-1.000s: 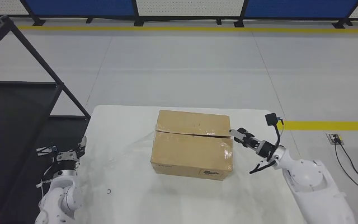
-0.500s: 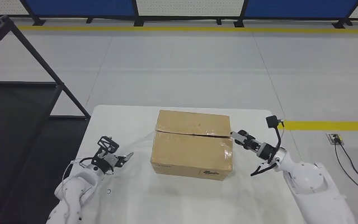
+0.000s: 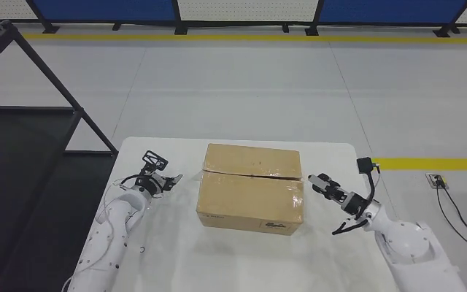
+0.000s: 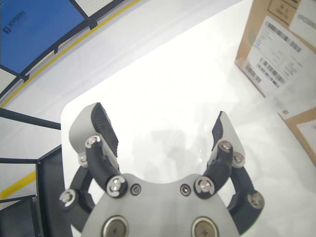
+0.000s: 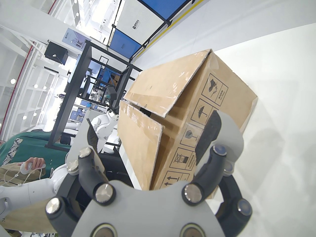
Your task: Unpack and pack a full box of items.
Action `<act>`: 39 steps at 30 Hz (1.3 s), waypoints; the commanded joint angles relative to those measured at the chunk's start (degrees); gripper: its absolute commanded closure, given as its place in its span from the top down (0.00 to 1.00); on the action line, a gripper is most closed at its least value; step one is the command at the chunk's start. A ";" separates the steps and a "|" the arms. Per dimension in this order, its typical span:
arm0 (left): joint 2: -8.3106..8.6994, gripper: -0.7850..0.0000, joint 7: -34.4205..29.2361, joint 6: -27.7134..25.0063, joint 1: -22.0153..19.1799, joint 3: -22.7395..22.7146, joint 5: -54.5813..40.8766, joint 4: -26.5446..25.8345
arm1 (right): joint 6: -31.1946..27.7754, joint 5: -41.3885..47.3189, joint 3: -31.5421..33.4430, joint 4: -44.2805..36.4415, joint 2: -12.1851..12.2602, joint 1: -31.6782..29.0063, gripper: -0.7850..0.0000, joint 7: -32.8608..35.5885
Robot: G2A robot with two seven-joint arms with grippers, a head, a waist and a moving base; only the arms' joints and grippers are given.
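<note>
Now, cardboard box: it stands shut in the middle of the white table, resting flat on its base, with nothing unpacked yet.
Long axis: it runs across the table from one arm to the other, so each arm faces a short end face.
Top seam: it follows that long axis. In the right wrist view the far flap and the near flap meet with a narrow dark gap at this end, and the clear tape looks torn rather than sealed.
Right gripper: it is just beside the box's right end, level with the end of the seam but not touching. Its fingers are spread wide and hold nothing, and the box's upper corner sits straight ahead between them.
Left gripper: it is near the left end face but clearly apart from it. Its fingers are also spread and empty. The box lies off to one side of them, not between them.
Shipping label: it is stuck on the left end face, which is turned toward the left arm.
Nearer arm: the right one, by a clear margin.
Judged step: opening is about to begin. A flap edge at the seam's right end looks like the easiest thing to catch.
Risk: a push on the end face may slide the box toward the left arm.
</note>
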 commanded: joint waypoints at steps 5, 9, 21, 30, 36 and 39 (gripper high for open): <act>0.60 1.00 4.65 -3.71 0.13 -0.03 0.88 1.10 | 0.56 -0.02 0.56 -0.90 0.08 -1.05 1.00 -0.90; 1.90 1.00 6.50 -5.15 3.72 -2.85 2.59 -1.86 | 0.88 0.13 0.57 -0.95 0.08 -1.37 1.00 -1.20; 1.94 1.00 4.86 -6.96 6.40 0.85 3.44 -6.88 | 2.23 -0.46 -0.97 -0.98 -0.15 0.11 1.00 -1.24; -0.62 1.00 2.11 0.21 -2.50 8.00 1.98 2.31 | 2.28 -0.49 -0.33 -1.30 -0.05 -0.55 1.00 -1.54; -2.37 1.00 2.62 8.76 -7.93 9.87 -0.95 9.43 | 2.64 -0.55 0.06 -1.62 0.02 -0.90 1.00 -1.69; -2.99 1.00 4.28 12.18 -9.67 9.50 -3.83 11.98 | 2.82 -0.65 0.24 -1.90 0.06 -1.03 1.00 -1.70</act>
